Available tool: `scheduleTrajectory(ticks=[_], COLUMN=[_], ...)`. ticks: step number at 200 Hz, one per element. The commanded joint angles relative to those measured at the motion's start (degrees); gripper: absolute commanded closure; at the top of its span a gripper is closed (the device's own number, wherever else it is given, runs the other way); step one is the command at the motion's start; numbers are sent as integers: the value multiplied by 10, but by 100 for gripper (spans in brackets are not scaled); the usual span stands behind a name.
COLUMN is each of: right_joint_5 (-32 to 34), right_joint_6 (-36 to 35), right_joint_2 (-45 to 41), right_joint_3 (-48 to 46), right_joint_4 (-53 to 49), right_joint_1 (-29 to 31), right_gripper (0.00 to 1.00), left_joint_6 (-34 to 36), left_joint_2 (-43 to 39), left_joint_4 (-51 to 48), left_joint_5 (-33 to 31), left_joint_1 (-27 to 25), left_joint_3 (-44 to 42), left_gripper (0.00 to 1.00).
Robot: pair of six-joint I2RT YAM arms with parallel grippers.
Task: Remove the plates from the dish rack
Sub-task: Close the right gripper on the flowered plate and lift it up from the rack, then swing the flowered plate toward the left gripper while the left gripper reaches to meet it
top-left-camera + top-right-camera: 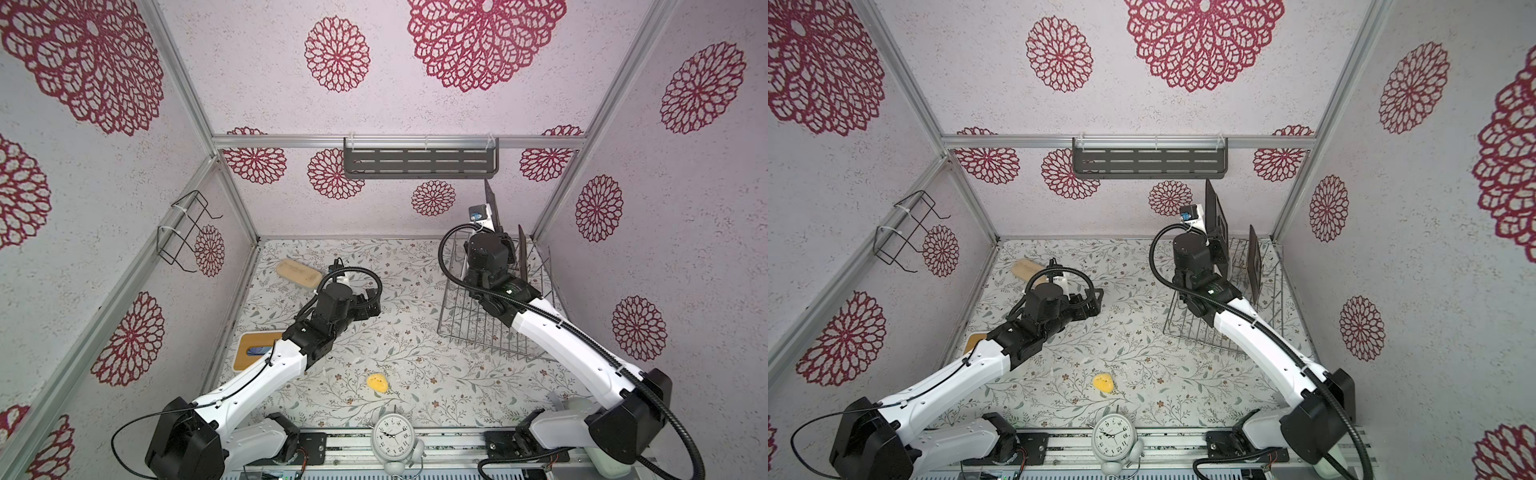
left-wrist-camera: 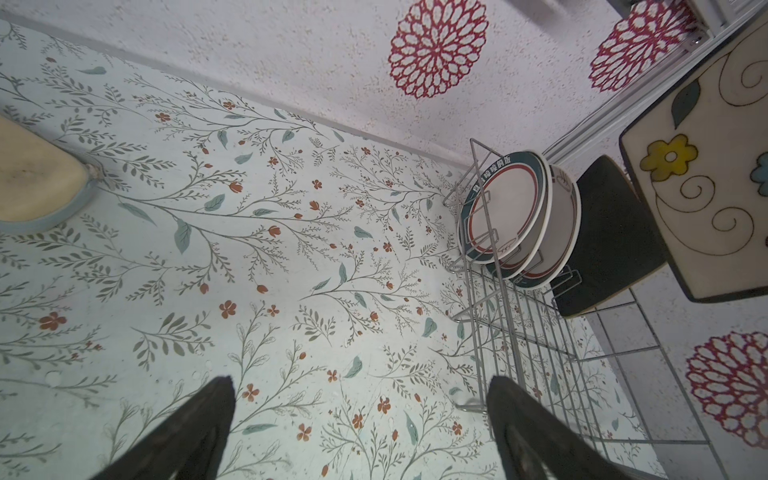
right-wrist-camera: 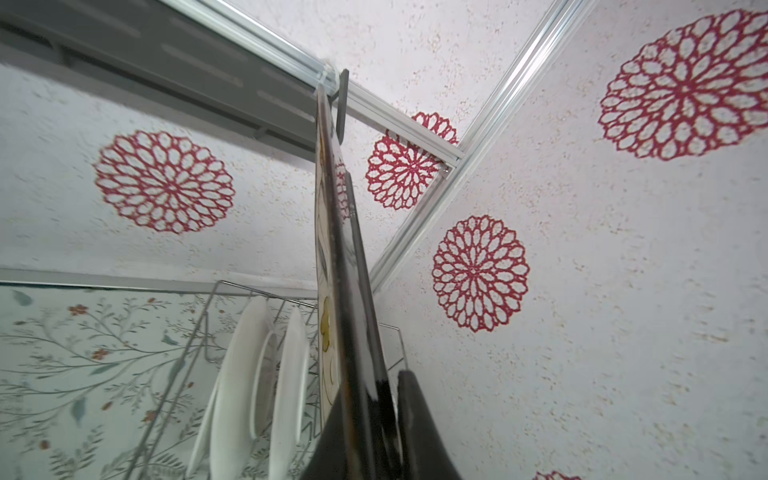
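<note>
Your right fingers (image 3: 415, 424) pinch the square plate (image 3: 345, 291) by its rim, likely slick, breakable, over the two-o'clock dish rack (image 1: 469, 328); left fingers (image 2: 195, 424) gape empty.

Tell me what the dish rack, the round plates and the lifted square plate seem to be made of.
Dish rack: thin silvery metal wire, likely plated or stainless steel.
Round plates: glossy white glazed ceramic or melamine, teal printed rim band.
Lifted square plate: probably glazed stoneware, cream face with painted flowers, dark glossy rim and back.
</note>
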Motion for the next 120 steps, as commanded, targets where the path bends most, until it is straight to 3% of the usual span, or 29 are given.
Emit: scheduleTrajectory(ticks=[1,61,120], right_joint_5=[-49,-197,-339], right_joint_6=[133,239,352], right_joint_2=[-82,-175,-230], right_joint_3=[47,-8,-97], right_joint_4=[3,-28,66], right_joint_1=[1,1,1], right_gripper=[100,100,100], left_joint_6=[-7,-49,-94], left_joint_2=[11,21,23], left_joint_4=[35,108,139], left_joint_5=[0,50,116], left_joint_1=[-4,-1,24], left_joint_3=[14,4,-3], left_gripper=[1,1,1])
